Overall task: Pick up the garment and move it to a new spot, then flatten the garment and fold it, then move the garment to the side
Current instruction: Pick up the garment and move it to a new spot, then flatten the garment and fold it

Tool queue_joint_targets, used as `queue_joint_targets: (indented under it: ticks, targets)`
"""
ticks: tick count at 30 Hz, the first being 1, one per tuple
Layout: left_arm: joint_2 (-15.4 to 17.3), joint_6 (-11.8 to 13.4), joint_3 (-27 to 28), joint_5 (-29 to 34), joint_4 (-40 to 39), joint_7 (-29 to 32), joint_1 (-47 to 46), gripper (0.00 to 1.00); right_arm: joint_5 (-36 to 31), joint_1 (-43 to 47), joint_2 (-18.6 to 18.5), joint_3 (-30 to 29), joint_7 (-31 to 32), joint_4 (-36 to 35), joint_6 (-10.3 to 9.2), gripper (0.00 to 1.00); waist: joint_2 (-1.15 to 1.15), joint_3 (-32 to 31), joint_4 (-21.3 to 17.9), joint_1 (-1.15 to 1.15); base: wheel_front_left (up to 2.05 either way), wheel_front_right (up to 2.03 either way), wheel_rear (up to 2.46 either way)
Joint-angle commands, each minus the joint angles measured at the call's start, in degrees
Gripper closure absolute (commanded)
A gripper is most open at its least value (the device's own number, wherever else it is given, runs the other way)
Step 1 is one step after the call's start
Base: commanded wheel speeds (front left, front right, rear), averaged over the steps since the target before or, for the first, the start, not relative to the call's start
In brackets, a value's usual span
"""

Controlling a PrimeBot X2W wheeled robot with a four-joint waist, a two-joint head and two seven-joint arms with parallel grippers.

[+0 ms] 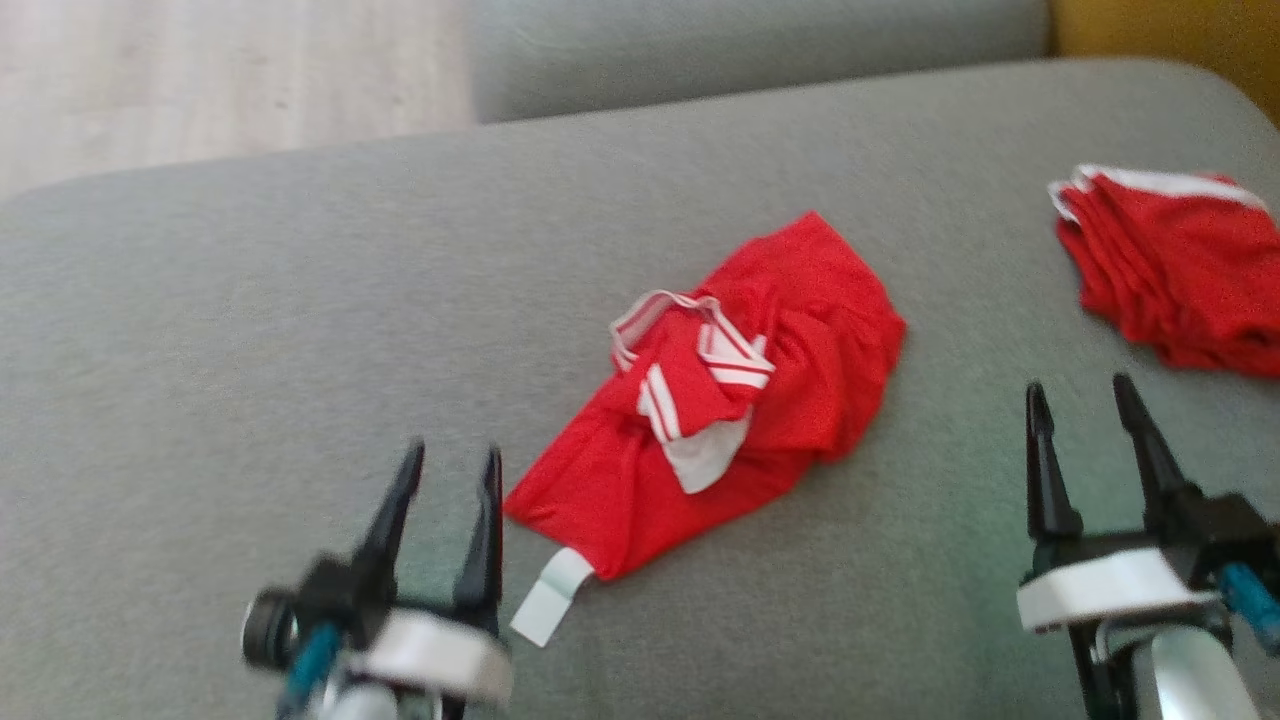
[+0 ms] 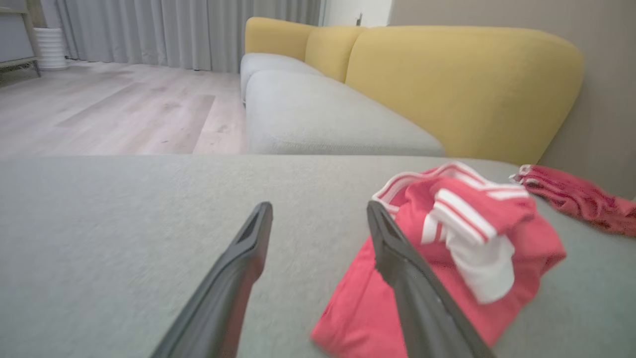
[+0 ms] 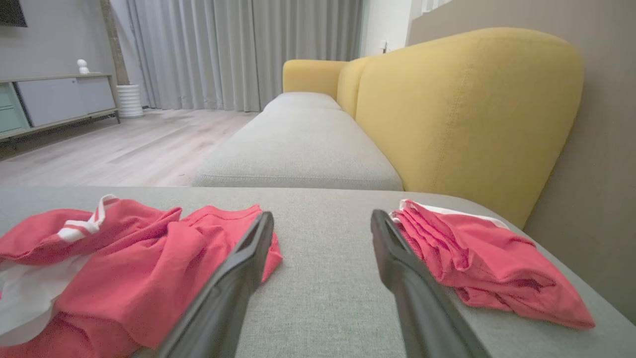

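A crumpled red garment (image 1: 800, 350) with white striped trim lies in a heap at the middle of the grey cushion (image 1: 250, 330); it also shows as the garment (image 2: 526, 243) in the left wrist view and the garment (image 3: 139, 258) in the right wrist view. My left gripper (image 1: 450, 470) stands open just left of its near corner, holding nothing. The left gripper (image 2: 318, 214) has the cloth beside its right finger. My right gripper (image 1: 1080, 395) is open to the garment's right, empty, seen as the right gripper (image 3: 322, 221) over bare cushion.
A folded red garment (image 1: 1170, 265) with a white edge lies at the cushion's far right, also seen as the folded garment (image 3: 477, 258). Yellow sofa backrests (image 3: 462, 109) rise behind. More grey seat cushions (image 3: 298, 149) extend beyond; wooden floor (image 2: 109, 114) lies to the left.
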Motion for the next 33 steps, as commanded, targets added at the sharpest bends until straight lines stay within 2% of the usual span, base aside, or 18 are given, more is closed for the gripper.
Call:
queue_joint_targets:
  ticks: [1, 5, 14, 26, 33]
  targets:
    - [0.99, -0.25, 3.43, 3.2, -2.96, -0.68, 1.86, 0.0, -0.36, 0.86, -0.35, 0.49, -0.61, -1.16, -0.04, 0.0, 0.0, -3.09, 3.53, 0.01, 0.0, 0.0, 0.0]
    - [-0.92, -1.49, 9.03, 6.65, -4.53, -0.69, 9.1, 0.0, -0.5, 2.92, -0.33, -0.07, -0.61, 0.02, -0.04, 0.0, 0.0, -4.69, 5.37, 0.01, 0.0, 0.0, 0.0]
    - [-6.35, -7.5, 19.71, 15.16, -5.03, -0.69, 17.19, 0.0, 1.14, 6.96, -0.23, 0.72, -0.61, 2.89, -0.04, 0.0, 0.0, -6.42, 7.29, 0.01, 0.0, 0.0, 0.0]
    - [-10.09, -13.01, 25.96, 19.93, -3.66, -0.7, 17.83, 0.0, 2.73, 6.66, -0.19, 2.72, -0.61, 4.0, -0.04, 0.0, 0.0, -6.44, 6.96, 0.01, 0.0, 0.0, 0.0]
    - [-10.71, -14.97, 25.63, 22.28, -5.62, -0.7, 15.6, 0.0, 2.9, 5.44, -0.19, 3.98, -0.61, 3.62, -0.04, 0.0, 0.0, -5.72, 5.02, 0.01, 0.0, 0.0, 0.0]
